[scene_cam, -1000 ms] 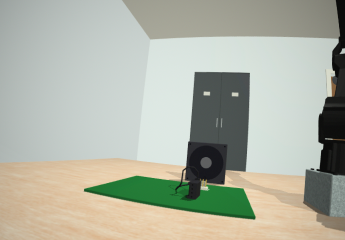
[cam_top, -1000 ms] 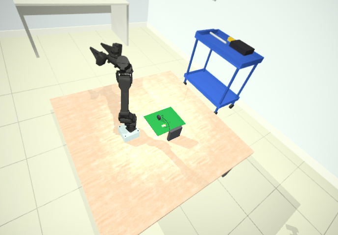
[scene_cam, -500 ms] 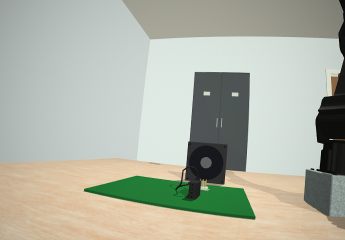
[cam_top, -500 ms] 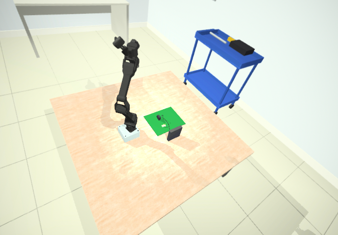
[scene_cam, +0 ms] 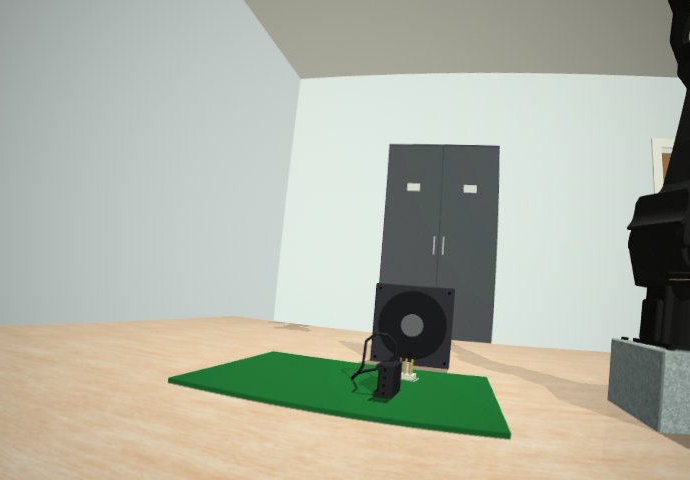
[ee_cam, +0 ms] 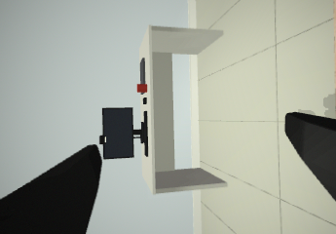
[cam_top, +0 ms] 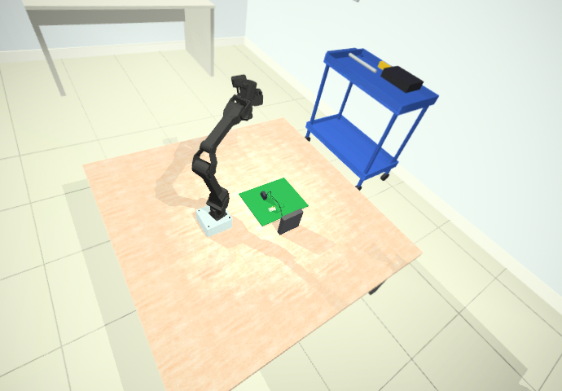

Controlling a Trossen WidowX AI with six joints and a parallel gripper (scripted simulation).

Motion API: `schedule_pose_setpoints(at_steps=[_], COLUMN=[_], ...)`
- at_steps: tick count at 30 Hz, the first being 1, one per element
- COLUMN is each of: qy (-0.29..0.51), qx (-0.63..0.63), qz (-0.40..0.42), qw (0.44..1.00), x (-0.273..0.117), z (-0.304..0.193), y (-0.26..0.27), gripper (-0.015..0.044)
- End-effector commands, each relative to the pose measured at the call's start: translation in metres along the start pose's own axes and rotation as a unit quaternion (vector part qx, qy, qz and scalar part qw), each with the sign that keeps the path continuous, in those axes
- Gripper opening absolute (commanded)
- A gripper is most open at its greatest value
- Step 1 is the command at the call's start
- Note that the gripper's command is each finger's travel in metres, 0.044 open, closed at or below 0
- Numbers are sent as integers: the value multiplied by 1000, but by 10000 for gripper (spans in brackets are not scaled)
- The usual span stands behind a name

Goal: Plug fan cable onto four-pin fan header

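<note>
The green board (cam_top: 286,187) (scene_cam: 278,380) lies flat on the table. The white four-pin header (cam_top: 272,208) (scene_cam: 409,376) stands on it, its pins bare. The black plug (cam_top: 264,195) (scene_cam: 388,379) is off the header, at the board, its row of holes facing sideways in the exterior view. A thin dark cable runs from it to the square fan (cam_top: 290,221) (scene_cam: 412,325), which stands upright by the board's edge. My gripper (cam_top: 247,88) (ee_cam: 190,137) is open and empty, raised high and far from the plug and board, pointing away from them. Its fingers are hidden in the top view.
My arm's pale base block (cam_top: 213,224) (scene_cam: 634,379) sits beside the board on the wooden table (cam_top: 189,295). A blue cart (cam_top: 351,151) stands beyond the table's edge. A desk (cam_top: 120,5) (ee_cam: 163,107) with a monitor (ee_cam: 118,133) stands by the wall, away from the table.
</note>
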State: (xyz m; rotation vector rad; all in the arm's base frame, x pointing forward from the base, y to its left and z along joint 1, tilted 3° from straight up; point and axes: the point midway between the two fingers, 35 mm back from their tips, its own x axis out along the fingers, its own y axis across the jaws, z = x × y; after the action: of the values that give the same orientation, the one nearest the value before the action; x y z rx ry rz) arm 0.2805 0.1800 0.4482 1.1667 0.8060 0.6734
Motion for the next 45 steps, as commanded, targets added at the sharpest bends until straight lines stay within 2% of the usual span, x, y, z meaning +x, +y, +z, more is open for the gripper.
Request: schedule_pose_setpoints(at_steps=[1, 6, 12, 20, 24, 26, 31, 38, 45], qy=[-25, -77, -138, -209, -234, -239, -239, -239, -239], qx=[64, 177, 312, 482, 554, 573, 576, 576, 576], qz=[-57, -158, -272, -412, -472, -488, -490, -491, -491], qw=[996, 968, 900, 745, 645, 613, 609, 609, 609], x=[12, 18, 3, -48, -81, -92, -93, -82, -81], z=[23, 60, 87, 85, 68, 60, 59, 46, 45], y=[-42, -121, -220, -346, -397, -410, -415, -470, -475], gripper=[440, 440, 440, 440, 440, 440, 440, 440, 440])
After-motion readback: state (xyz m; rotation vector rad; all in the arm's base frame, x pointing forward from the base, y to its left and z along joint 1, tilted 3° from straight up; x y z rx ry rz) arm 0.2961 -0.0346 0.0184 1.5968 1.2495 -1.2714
